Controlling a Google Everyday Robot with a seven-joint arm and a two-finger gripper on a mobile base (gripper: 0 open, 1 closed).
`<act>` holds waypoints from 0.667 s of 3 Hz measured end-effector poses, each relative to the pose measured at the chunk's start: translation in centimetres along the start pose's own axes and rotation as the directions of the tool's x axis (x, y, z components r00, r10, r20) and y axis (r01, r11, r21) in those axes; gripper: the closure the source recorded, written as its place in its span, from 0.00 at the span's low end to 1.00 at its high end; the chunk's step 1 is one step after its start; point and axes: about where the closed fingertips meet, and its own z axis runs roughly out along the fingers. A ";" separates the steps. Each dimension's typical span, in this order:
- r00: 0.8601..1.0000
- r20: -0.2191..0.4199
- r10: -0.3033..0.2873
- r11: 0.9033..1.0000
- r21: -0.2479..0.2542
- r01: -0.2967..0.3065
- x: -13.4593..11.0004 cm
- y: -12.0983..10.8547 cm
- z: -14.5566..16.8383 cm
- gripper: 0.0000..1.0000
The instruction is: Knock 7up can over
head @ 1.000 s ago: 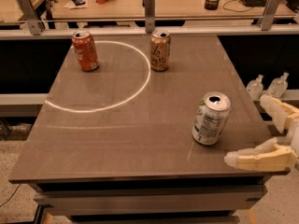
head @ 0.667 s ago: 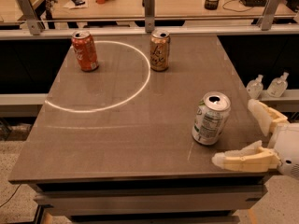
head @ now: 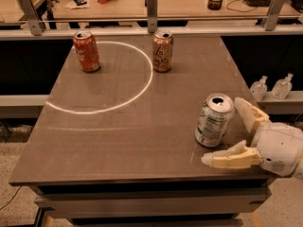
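Cream two-finger gripper (head: 219, 130) lying at near right table corner, claw gaping wide, gripping nothing. Over last second sliding left: near finger (head: 227, 158) now reaching in front of can, far finger (head: 248, 113) sitting just right of it, contact unclear. White and green aluminium 7up can (head: 214, 120) standing upright between them, not shifting, so knock still pending; sideways shove looking close. Grey-brown tabletop (head: 118, 141) stretching beyond. Far: red-orange can (head: 86, 51) and tan-brown can (head: 162, 51), well apart, blocking nothing. Clear pump bottles (head: 259, 88) sitting on right ledge.

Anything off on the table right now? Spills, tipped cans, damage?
Nothing stands out. The 7up can, red-orange can and tan-brown can all stand upright, no spill. The gripper is open beside the 7up can.
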 end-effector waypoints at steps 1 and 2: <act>0.999 0.012 -0.042 0.999 -0.017 0.042 0.6 -0.7 1.1 0.00; 0.998 0.023 -0.062 0.998 -0.016 0.063 0.5 -1.5 2.0 0.17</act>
